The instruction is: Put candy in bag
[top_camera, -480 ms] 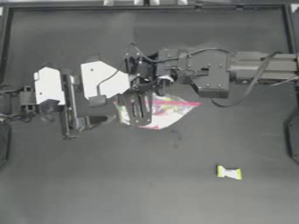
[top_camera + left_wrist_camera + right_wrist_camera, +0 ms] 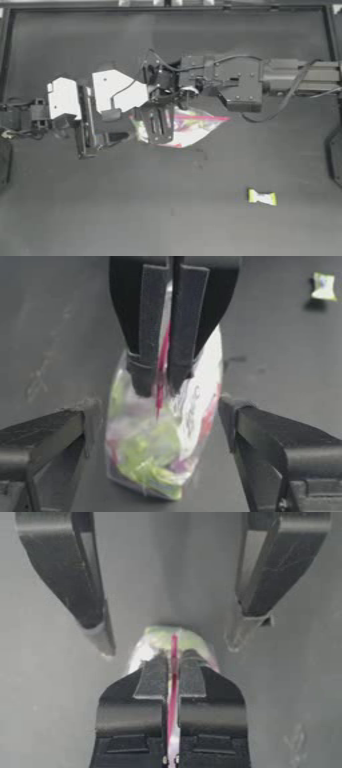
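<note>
Top view: the bag (image 2: 184,127) sat mid-worktop (image 2: 100,210) with both arms converged on it. The right end effector (image 2: 160,125) reached across from the right and lay over the bag's near-left part. The left end effector (image 2: 137,117) sat just left of the bag. The candy (image 2: 262,197) lay well apart from the bag, toward the front right, untouched. Jaw gaps were hard to read from above.

Left wrist view: the left end effector (image 2: 167,456) was wide open, 1 jaw on each side of the bag (image 2: 160,456), neither clearly touching it. The right end effector (image 2: 165,381) was closed on the bag's pink seal strip (image 2: 161,363). My read: the right held the rim up so the left could take the other lip and pull the mouth open. The candy (image 2: 324,286) showed far off past the bag.

Right wrist view: the right end effector (image 2: 172,662) was pinched shut on the pink seal strip (image 2: 174,647), confirmed edge-on. The left end effector (image 2: 170,632) straddled beyond, open. No candy visible here; only the other 2 views placed it.
</note>
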`<state>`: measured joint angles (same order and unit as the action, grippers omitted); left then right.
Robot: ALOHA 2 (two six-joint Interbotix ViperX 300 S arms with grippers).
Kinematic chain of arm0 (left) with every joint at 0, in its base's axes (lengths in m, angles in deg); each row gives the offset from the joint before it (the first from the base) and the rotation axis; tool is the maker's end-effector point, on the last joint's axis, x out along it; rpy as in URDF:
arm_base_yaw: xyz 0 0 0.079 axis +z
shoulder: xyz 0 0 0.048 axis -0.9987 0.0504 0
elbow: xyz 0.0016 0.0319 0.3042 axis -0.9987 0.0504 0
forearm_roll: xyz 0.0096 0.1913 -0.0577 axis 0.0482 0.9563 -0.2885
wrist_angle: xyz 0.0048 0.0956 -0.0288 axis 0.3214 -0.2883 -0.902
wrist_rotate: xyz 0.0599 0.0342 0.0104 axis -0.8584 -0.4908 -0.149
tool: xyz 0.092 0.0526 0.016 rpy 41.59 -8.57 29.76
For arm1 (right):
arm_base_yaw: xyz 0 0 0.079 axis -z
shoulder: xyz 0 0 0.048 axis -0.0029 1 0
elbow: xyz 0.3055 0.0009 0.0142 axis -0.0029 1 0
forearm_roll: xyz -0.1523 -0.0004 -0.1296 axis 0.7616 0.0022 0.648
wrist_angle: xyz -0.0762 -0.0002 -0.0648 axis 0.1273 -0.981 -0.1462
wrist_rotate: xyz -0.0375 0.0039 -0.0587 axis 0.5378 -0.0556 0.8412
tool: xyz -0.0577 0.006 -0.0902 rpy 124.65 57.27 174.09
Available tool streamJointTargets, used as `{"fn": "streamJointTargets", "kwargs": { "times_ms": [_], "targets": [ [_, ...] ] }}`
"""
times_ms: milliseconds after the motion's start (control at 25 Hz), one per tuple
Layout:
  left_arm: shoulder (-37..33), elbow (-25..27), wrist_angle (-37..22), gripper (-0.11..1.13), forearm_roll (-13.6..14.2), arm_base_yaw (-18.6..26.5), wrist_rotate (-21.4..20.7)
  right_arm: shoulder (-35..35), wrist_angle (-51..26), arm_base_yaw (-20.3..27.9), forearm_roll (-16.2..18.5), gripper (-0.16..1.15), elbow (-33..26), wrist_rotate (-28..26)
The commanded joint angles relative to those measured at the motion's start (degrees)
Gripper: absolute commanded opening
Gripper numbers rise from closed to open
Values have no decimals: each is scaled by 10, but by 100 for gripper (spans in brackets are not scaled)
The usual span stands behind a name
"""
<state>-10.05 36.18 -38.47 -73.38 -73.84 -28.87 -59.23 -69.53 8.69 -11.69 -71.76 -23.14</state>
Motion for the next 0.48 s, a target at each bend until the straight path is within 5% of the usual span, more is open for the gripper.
{"fn": "streamJointTargets", "kwargs": {
  "times_ms": [40,480],
  "targets": [
    [-5,-13,4,98,0,4,-1,-31,4,-2,-2,9,-5,0],
    [-4,-17,4,76,0,7,-2,-30,5,-4,-2,9,-5,0]
  ]
}}
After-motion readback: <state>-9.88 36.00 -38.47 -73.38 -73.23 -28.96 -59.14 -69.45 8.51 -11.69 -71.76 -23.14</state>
